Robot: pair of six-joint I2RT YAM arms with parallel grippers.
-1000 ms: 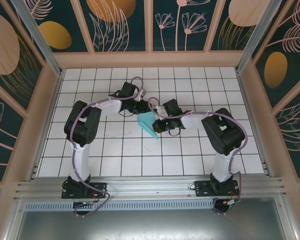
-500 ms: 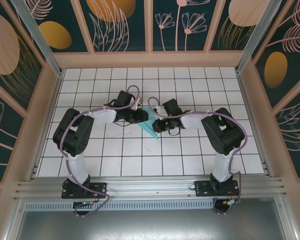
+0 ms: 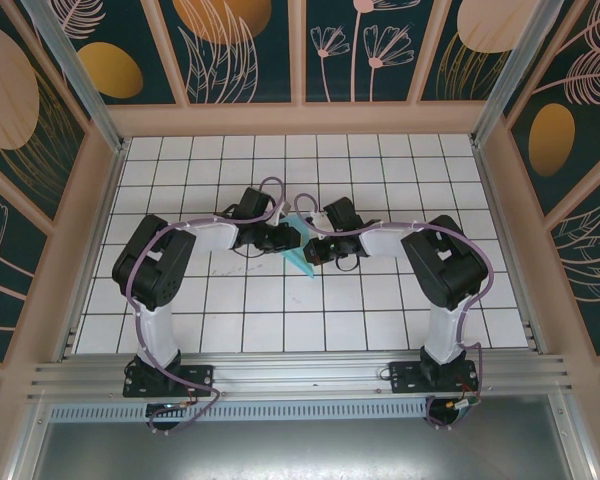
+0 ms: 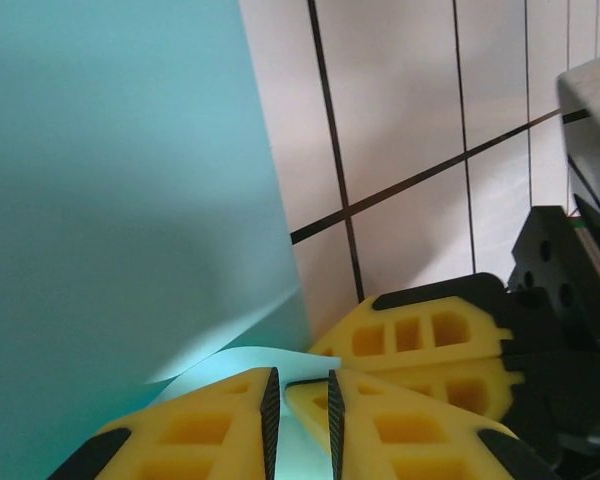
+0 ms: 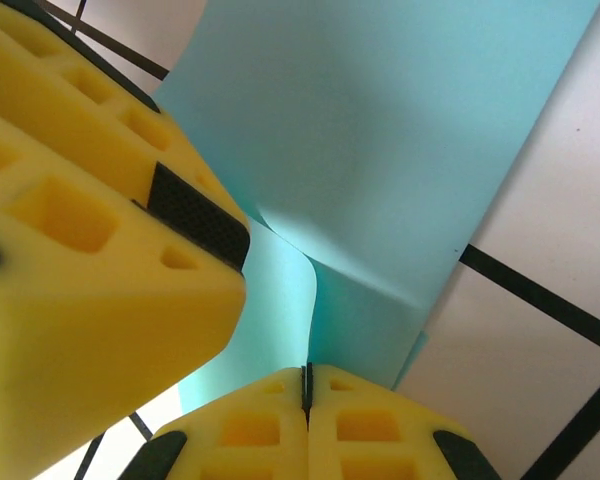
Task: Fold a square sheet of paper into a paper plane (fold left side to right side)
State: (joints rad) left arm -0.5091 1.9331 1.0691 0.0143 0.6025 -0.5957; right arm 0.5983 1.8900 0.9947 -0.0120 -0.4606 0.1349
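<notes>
Since a sec ago the L gripper (image 3: 288,238) has shifted a little toward the arm bases and now sits right against the R gripper (image 3: 313,250), tips facing, w/ the turquoise paper plane (image 3: 302,258) between them. L jaws have narrowed to a slim gap. In the L wrist view teal shows between its black pads (image 4: 270,420), but can't tell if it truly bites. R gripper hasn't moved. It's clenched, and a curled paper edge runs into the seam of its fingertips (image 5: 250,425), so it looks pinched there. The plane looks narrower than before: one flap is lifted just ahead of the L tips, the point is toward the arm bases, and the rest lies on the tiled table (image 3: 380,300). My read is the L-to-R fold is underway, w/ the flap raised but not yet laid over or creased.
</notes>
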